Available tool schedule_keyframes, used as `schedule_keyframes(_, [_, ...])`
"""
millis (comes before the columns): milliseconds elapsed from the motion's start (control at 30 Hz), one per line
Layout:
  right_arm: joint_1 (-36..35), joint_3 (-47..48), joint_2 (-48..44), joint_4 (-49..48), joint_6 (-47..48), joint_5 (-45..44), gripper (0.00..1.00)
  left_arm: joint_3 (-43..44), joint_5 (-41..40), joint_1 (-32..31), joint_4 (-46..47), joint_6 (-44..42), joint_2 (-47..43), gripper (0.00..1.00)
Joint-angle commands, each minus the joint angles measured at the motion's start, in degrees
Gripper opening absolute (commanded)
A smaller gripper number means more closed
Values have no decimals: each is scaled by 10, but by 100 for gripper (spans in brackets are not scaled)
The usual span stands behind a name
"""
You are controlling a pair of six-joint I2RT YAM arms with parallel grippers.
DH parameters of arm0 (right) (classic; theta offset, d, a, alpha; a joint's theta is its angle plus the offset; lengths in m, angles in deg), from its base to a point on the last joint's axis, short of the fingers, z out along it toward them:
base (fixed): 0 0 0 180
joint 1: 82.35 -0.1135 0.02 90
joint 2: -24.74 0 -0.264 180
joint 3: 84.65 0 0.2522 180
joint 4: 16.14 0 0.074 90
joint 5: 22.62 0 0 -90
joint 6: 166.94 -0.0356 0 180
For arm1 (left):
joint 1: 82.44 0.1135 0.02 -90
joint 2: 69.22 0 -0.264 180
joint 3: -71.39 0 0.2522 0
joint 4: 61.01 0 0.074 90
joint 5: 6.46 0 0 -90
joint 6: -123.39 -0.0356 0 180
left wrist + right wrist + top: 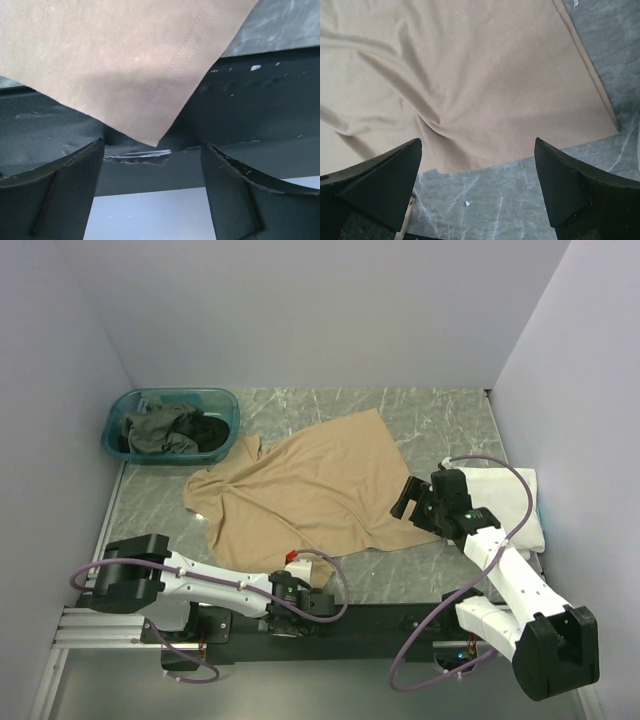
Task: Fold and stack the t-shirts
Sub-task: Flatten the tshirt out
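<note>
We see the left fingers (60, 195) spread wide and pinching nothing. A stitched corner of the tan t-shirt (310, 490) points toward the gap between them, lying over the dark strip at the near edge of the table (440, 415). The right fingers (375, 185) are likewise parted and empty, poised over the same shirt's near hem where the cloth gives way to bare marble. The tan t-shirt lies spread open and rumpled across the middle of the table, creases running through it and one sleeve reaching toward the back left. Just beside the right arm, at the table's right edge, a white t-shirt (515, 502) lies folded flat. In the back left corner stands a teal tub (118, 425), holding a grey-green t-shirt (160, 430) and a black t-shirt (210, 430) bundled together.
</note>
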Motion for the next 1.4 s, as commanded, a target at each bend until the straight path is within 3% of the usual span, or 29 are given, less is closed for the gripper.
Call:
schedule_keyframes(0, [3, -6, -20, -13, 4, 8, 99, 18, -28, 0, -33, 42, 7, 82])
schedule_keyframes(233, [5, -15, -29, -9, 6, -1, 99, -6, -26, 29, -45, 71, -2, 54])
schedule_keyframes(400, [6, -20, -33, -2, 4, -14, 99, -9, -23, 35, -59, 57, 18, 52])
schedule_keyframes(533, [8, -25, -48, 9, 1, -22, 99, -17, -2, 42, -27, 36, 38, 36])
schedule_keyframes(767, [14, -23, -70, 29, 1, -44, 99, -32, 25, 43, 17, 20, 36, 24])
schedule_keyframes(800, [15, -22, -71, 31, 1, -45, 99, -36, 33, 43, 21, 15, 35, 20])
schedule_keyframes(833, [15, -22, -73, 33, -1, -45, 99, -39, 37, 43, 32, 15, 35, 6])
schedule_keyframes(867, [15, -22, -75, 33, -1, -45, 99, -43, 40, 43, 37, 13, 36, 1])
schedule_keyframes(1133, [23, -19, -98, 74, -21, -34, 99, -26, -35, 77, -38, 18, -7, 1])
schedule_keyframes(1367, [31, -35, -116, 104, -75, -59, 99, -12, -168, 221, -153, 42, -112, 1])
